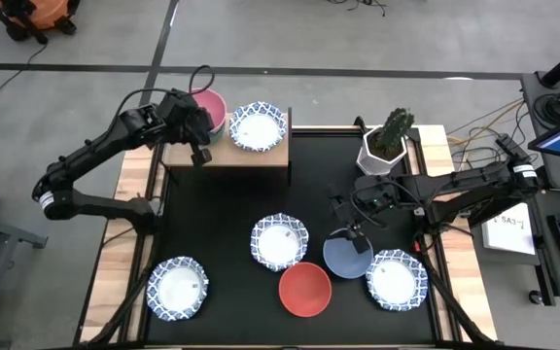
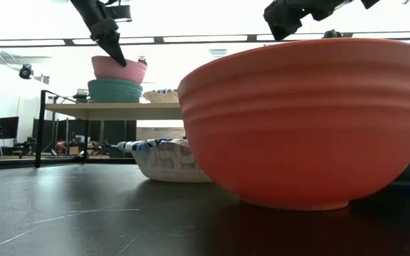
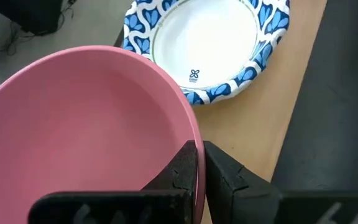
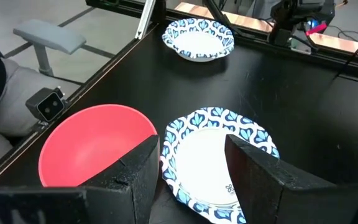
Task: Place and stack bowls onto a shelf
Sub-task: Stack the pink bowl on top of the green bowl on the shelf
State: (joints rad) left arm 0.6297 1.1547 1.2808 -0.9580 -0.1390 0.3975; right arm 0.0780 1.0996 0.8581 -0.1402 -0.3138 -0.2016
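High view is showing the left gripper point(image 1: 199, 136) reaching over the left end of the shelf point(image 1: 229, 156), where its fingers are pinching the near rim of the pink bowl point(image 1: 208, 104); in the left wrist view the two fingers point(image 3: 182, 171) are sitting nearly together with only that rim point(image 3: 194, 146) between them. The low view is showing the pink bowl point(image 2: 119, 70) nested in the green bowl point(image 2: 114, 90) on the shelf's wooden top point(image 2: 112, 110). Just beside the stack on the shelf, a white blue-rimmed bowl point(image 1: 258, 126) is lying, apart from the gripper. The right gripper point(image 1: 355, 231) is hovering over the black table point(image 1: 222, 209) at the far edge of the blue bowl point(image 1: 347, 257), and its fingers point(image 4: 135, 171) are standing wide apart, gripping nothing. On the table the red bowl point(image 1: 304, 289) is sitting just left of the blue one, with patterned bowls at the centre point(image 1: 280, 241), at the near right point(image 1: 396, 279) and at the near left point(image 1: 178, 288). A cactus pot point(image 1: 387, 146) is standing at the table's far right.
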